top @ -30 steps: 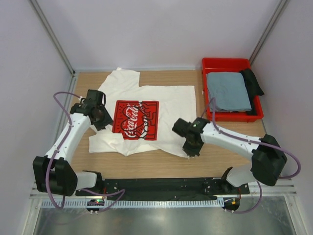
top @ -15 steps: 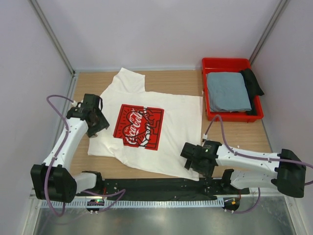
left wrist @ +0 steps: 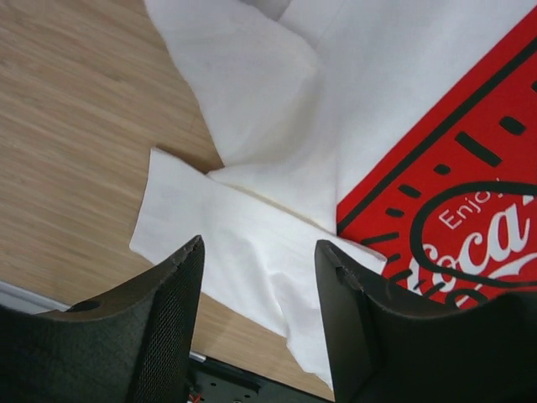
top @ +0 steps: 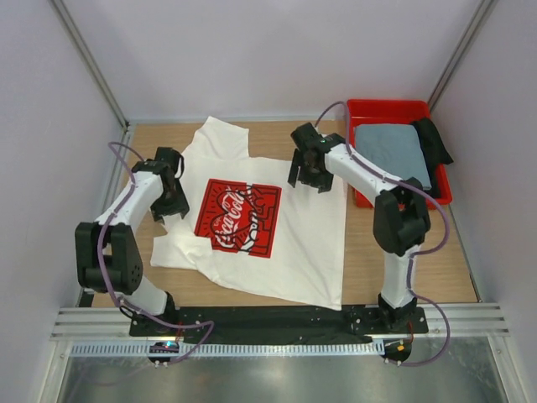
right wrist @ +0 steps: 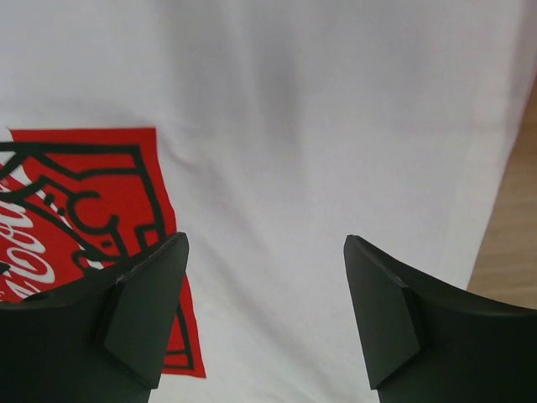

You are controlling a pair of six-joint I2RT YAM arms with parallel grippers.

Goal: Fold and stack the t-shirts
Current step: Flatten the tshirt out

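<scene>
The white t-shirt (top: 294,235) with the red Coca-Cola print (top: 239,217) lies spread flat on the wooden table. Its folded-over left sleeve (left wrist: 226,243) lies under my left gripper (top: 172,200), whose jaws stand open (left wrist: 260,248) with nothing between them. My right gripper (top: 308,175) hovers open over the shirt's upper right part (right wrist: 319,151), just right of the print (right wrist: 92,210), holding nothing (right wrist: 264,243). The grey-blue t-shirt (top: 401,149) lies folded in the red bin (top: 390,106).
The red bin stands at the back right, with a dark cloth (top: 433,138) along its right side. Bare wood (left wrist: 75,143) lies left of the shirt. White walls close in the sides and back. A black rail (top: 268,319) runs along the near edge.
My right gripper has opened, let go of the shirt's near hem and swung from the near edge to the far right of the shirt. The left gripper opened and shifted slightly.
</scene>
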